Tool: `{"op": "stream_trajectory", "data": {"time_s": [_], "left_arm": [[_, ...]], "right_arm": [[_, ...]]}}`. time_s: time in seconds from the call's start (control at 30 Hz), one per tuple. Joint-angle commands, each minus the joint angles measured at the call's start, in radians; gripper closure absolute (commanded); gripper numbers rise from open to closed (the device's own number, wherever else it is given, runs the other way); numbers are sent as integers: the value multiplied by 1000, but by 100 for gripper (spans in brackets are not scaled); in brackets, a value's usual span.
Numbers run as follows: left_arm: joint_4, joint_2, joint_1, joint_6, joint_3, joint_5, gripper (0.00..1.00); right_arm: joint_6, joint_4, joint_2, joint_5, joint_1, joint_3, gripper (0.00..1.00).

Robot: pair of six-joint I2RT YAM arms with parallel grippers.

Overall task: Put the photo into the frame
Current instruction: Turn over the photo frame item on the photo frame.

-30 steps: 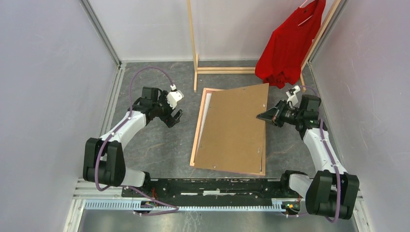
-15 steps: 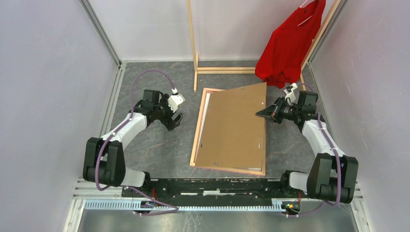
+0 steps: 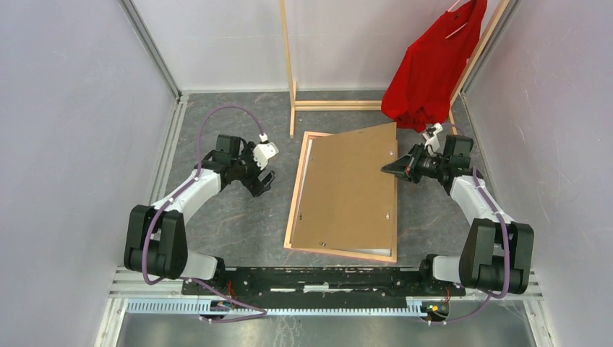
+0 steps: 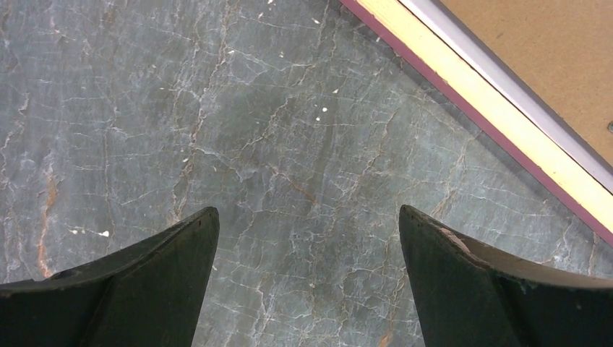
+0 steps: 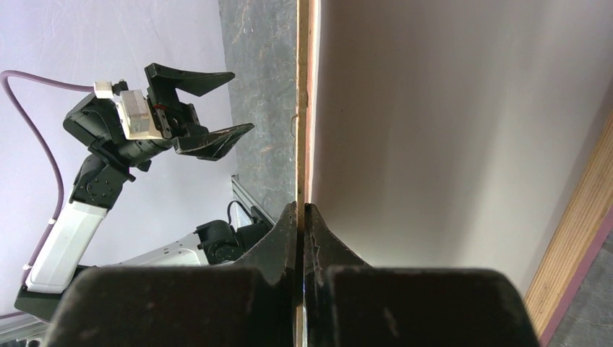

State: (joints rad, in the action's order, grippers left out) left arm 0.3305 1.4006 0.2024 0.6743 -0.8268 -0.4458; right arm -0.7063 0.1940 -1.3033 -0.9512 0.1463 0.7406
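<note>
Overhead view of a grey, marbled tabletop (image 3: 231, 217) w/ two robot arms mounted at the near edge. A large rectangular frame (image 3: 292, 217) lies face down in the middle, its light wood back edges facing up. A brown backing board (image 3: 350, 188) covers most of it and sits askew, so its far R corner juts past the frame's outline.

The R gripper (image 3: 385, 171) reaches in from the right, level w/ the board's upper half. It is pinched tight on the board's R edge. In the R wrist view its two dark fingers (image 5: 278, 238) meet on that thin edge, seen end-on. On one side of the edge is a pale, blurred surface, w/ the frame's wood rail and a sliver of pink at the lower corner.

The L gripper (image 3: 262, 181) hangs just left of the frame, not touching it, spread wide and holding nothing. The L wrist view shows bare tabletop between its fingers (image 4: 166, 275), w/ the frame's wood and pink edge crossing the upper R corner.

The photo can't be made out in any view. Only a narrow pale strip shows inside the frame's L and near edges, and I can't tell what it is.

At the back stands a bare-wood rack (image 3: 291, 79), w/ a red garment (image 3: 426, 72) hanging at the far right, behind the R arm.
</note>
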Motion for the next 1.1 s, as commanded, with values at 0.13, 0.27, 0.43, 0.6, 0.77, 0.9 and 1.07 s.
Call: {"op": "stream_trajectory", "data": {"time_s": [0.13,0.27,0.43,0.6,0.77,0.9,1.07], "left_arm": [[16,10,15,36,6,-8,0],[26,8,15,45,6,-5,0],[34,2,17,47,4,-2,0],[41,2,23,50,-1,1,0],[41,6,42,41,-3,4,0],[41,9,60,33,-7,11,1],[37,17,80,27,-9,18,1]], "right_arm": [[-17,-125,-23,-57,2,57,100],[-20,-144,-40,-69,3,56,100],[-21,-162,-55,-78,3,49,100],[8,-137,-59,-84,3,45,100],[93,-38,-70,-75,2,80,100],[156,29,-82,-64,3,104,100],[164,36,-94,-60,4,113,100]]}}
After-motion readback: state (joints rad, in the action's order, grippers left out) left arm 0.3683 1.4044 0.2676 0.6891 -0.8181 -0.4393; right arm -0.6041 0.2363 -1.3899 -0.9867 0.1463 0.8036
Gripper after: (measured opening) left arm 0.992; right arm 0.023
